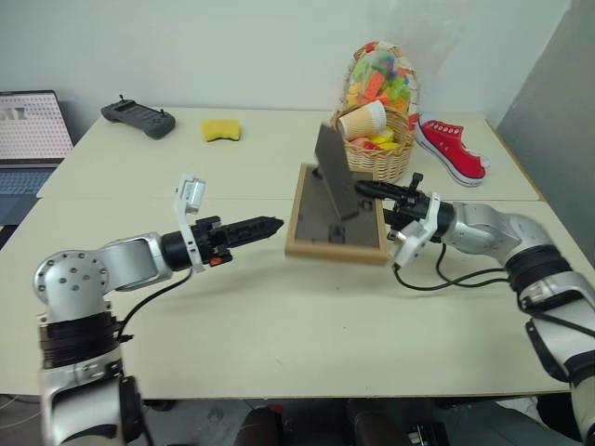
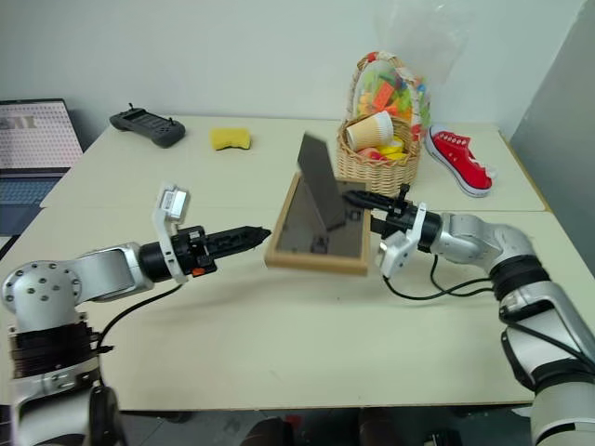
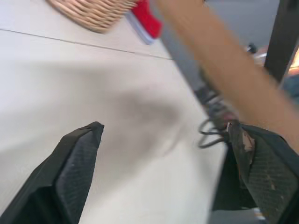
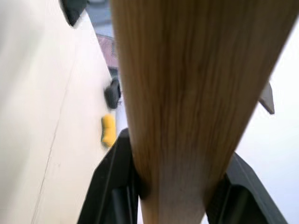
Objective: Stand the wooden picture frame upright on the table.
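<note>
Right hand [image 1: 383, 193] clamps the wooden picture frame [image 1: 337, 221]'s right edge; left hand [image 1: 265, 225] released, just beside its left edge.
Frame looks light, stiff, smooth wood; likely slippery, best gripped across the rim, stand leg propped, above the table [image 1: 279, 316].

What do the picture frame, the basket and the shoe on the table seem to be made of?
Picture frame: light wood, matte; grain shows along its edge in the right wrist view. Basket: woven wicker or cane, going by its tan plaited wall. Shoe: red fabric, probably canvas, with a white, likely rubber sole.
</note>
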Controlling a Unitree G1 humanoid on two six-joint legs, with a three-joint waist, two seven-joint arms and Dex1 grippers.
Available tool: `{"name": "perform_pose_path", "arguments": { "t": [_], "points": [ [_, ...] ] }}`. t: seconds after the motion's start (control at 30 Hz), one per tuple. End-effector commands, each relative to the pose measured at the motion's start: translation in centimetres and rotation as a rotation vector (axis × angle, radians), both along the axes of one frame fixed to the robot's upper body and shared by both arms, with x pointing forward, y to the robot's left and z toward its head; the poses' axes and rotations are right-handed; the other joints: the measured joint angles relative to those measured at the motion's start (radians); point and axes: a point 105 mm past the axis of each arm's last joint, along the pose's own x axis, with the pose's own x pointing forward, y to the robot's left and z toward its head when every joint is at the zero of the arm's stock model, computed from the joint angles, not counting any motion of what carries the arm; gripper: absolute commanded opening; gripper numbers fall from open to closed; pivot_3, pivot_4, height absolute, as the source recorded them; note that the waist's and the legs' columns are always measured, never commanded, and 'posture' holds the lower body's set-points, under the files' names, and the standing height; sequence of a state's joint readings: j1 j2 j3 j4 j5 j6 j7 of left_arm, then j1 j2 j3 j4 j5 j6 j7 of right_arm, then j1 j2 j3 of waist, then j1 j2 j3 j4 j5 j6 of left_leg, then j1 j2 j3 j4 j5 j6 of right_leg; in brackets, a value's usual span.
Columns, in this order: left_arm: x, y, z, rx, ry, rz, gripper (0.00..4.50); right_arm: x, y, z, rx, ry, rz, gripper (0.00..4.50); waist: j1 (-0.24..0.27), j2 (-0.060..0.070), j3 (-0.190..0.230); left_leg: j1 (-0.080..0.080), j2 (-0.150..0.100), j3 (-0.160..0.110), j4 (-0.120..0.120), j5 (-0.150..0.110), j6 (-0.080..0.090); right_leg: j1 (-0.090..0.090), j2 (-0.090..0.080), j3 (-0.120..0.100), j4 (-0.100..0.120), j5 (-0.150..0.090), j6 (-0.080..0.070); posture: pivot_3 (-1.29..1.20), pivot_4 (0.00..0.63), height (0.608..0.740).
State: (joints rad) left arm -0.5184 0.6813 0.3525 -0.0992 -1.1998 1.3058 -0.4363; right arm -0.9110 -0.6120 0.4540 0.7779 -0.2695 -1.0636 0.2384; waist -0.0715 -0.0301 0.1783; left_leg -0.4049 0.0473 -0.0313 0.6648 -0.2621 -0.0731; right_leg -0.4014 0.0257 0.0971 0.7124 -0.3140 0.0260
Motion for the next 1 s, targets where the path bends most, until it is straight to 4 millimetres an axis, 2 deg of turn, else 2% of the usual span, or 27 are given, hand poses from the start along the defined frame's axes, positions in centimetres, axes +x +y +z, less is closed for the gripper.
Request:
{"name": "perform_pose_path", "arguments": {
  "t": [0.03,0.1,0.27,0.37,0.47,0.53,0.57,0.6,0.73,0.9,1.0],
  "points": [
    [-0.1,0.4,1.4,0.196,-0.254,0.084,4.5,1.8,0.9,-0.3,0.192,0.461,0.0,1.33,-0.001,0.0,0.0,0.0,0.0,-0.001,0.0,0.0,0.0,0.0,0.0,0.0,0.0,0.0,0.0,0.0,0.15,0.74],
    [-0.4,-0.1,1.8,0.28,-0.393,0.119,4.5,2.9,1.8,-1.9,0.291,0.779,0.015,1.33,-0.008,0.001,0.001,0.001,0.0,-0.005,0.0,0.0,0.0,0.0,-0.001,0.0,0.001,0.0,0.0,0.0,0.15,0.74],
    [-1.2,-1.4,0.3,0.409,-0.55,0.126,4.5,2.7,3.8,-4.4,0.386,1.253,0.13,1.33,0.0,0.001,0.001,0.001,-0.001,-0.006,-0.001,0.001,-0.001,0.001,-0.001,-0.001,0.001,0.0,0.0,0.0,0.15,0.74],
    [-1.4,-1.8,-0.9,0.431,-0.573,0.133,4.5,2.4,4.7,-5.4,0.397,1.415,0.166,1.33,0.011,0.001,0.001,0.001,-0.002,-0.006,-0.001,-0.001,0.002,0.0,-0.001,-0.001,0.0,0.0,0.0,0.0,0.15,0.74],
    [-1.7,-2.3,-1.7,0.419,-0.561,0.115,4.5,2.5,4.9,-6.0,0.424,1.506,0.159,1.33,0.015,0.001,0.001,0.001,-0.002,-0.005,-0.001,-0.002,0.003,0.0,-0.001,-0.001,0.0,0.0,0.0,0.0,0.15,0.74],
    [-1.8,-2.5,-2.0,0.421,-0.558,0.108,4.5,2.5,5.0,-6.3,0.415,1.529,0.155,1.33,0.015,0.001,0.001,0.001,-0.002,-0.005,-0.001,-0.002,0.003,-0.001,-0.001,-0.001,0.001,0.0,0.0,0.0,0.15,0.74],
    [-1.7,-2.4,-2.2,0.422,-0.549,0.11,4.5,2.4,4.9,-6.9,0.374,1.526,0.136,2.03,0.015,0.001,0.001,0.0,-0.002,-0.005,-0.001,-0.002,0.003,-0.001,-0.001,-0.001,0.001,0.0,0.0,0.0,0.15,0.74],
    [-1.6,-2.3,-2.3,0.422,-0.544,0.111,4.5,2.3,4.7,-7.3,0.352,1.523,0.127,2.12,0.015,0.001,0.001,0.0,-0.002,-0.005,-0.001,-0.002,0.003,-0.001,-0.001,-0.001,0.0,0.0,0.0,0.0,0.15,0.74],
    [-1.3,-1.9,-2.6,0.424,-0.532,0.12,4.5,2.4,4.0,-7.3,0.356,1.513,0.109,3.22,0.014,0.001,0.001,0.0,-0.002,-0.004,-0.001,-0.002,0.004,-0.001,-0.001,-0.001,0.001,0.0,0.0,0.0,0.15,0.74],
    [-0.4,-0.5,-2.2,0.439,-0.515,0.138,4.5,2.4,0.7,-6.4,0.339,1.366,0.003,4.46,0.021,0.001,0.001,-0.001,-0.002,-0.004,-0.001,-0.002,0.003,-0.001,-0.001,-0.001,0.0,0.0,0.0,0.0,0.15,0.74],
    [0.6,1.1,-1.1,0.463,-0.525,0.161,4.5,1.0,-2.2,-4.8,0.287,1.272,-0.056,4.46,0.025,0.001,0.001,-0.003,-0.003,-0.004,0.0,-0.002,0.004,-0.002,-0.001,-0.002,0.0,0.0,0.0,0.0,0.15,0.74]
  ]
}}
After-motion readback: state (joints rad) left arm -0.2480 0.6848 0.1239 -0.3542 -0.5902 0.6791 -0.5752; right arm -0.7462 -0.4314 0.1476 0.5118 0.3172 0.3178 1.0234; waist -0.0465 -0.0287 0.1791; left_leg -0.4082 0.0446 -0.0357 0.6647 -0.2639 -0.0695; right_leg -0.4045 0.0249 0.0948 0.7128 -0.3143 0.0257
